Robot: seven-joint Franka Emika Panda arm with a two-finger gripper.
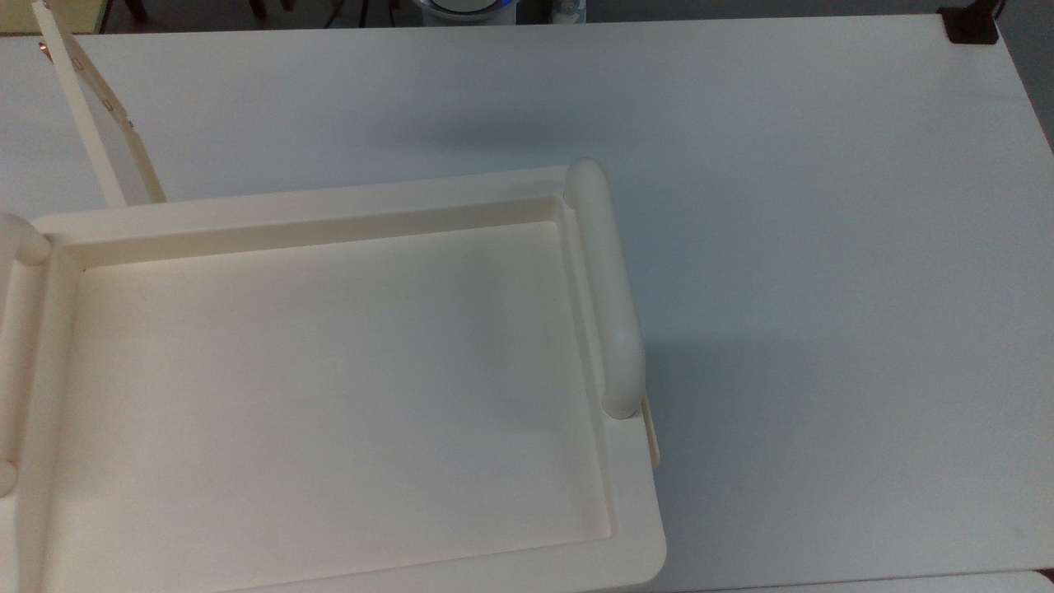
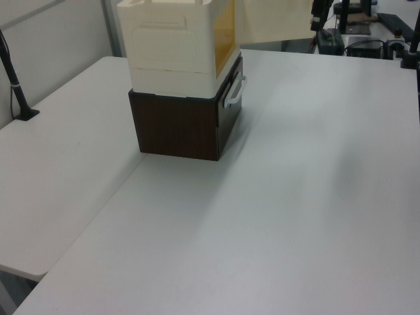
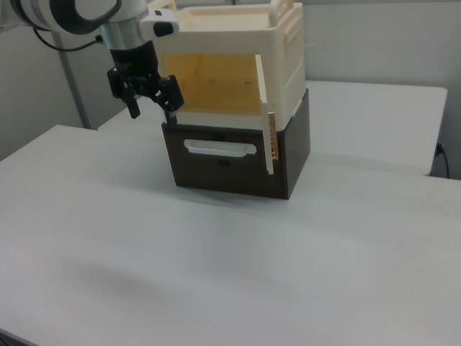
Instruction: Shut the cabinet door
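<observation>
Cabinet (image 3: 238, 65): cream-white moulded box, matte plastic look, rounded corners, recessed tray-like top (image 1: 329, 379) with a raised rim. Thick cylindrical bar handle (image 1: 605, 288) runs along the end at the top view's right; rounded ends, smooth. The cabinet sits stacked on a dark brown wood-grain drawer unit (image 3: 230, 162), which carries a pale flat bar pull (image 3: 220, 149) on its front. Both stand on a plain white matte table (image 3: 216, 274).

Cabinet door (image 3: 265, 119): thin flat cream panel, open. In the right view it is seen nearly edge-on, upright, long axis vertical, hinged at the opening's right side and swung out toward the camera; a brownish strip runs down its lower edge. The opening behind shows a yellow-orange interior (image 3: 212, 83). In the top view the cabinet door (image 1: 86, 115) runs as a narrow slanted strip from the cabinet's rear corner toward the top view's upper left, with small brownish slots along one face. In the left view the cabinet door (image 2: 275, 23) shows as a broad flat cream sheet.

Gripper (image 3: 150, 108): black, two-fingered, hanging from a white and grey arm (image 3: 79, 14). Fingers (image 3: 171, 92) spread apart, clamped on nothing. The cabinet opening lies just beyond the fingers, to the right view's right; the door is well apart from them, across the opening.
</observation>
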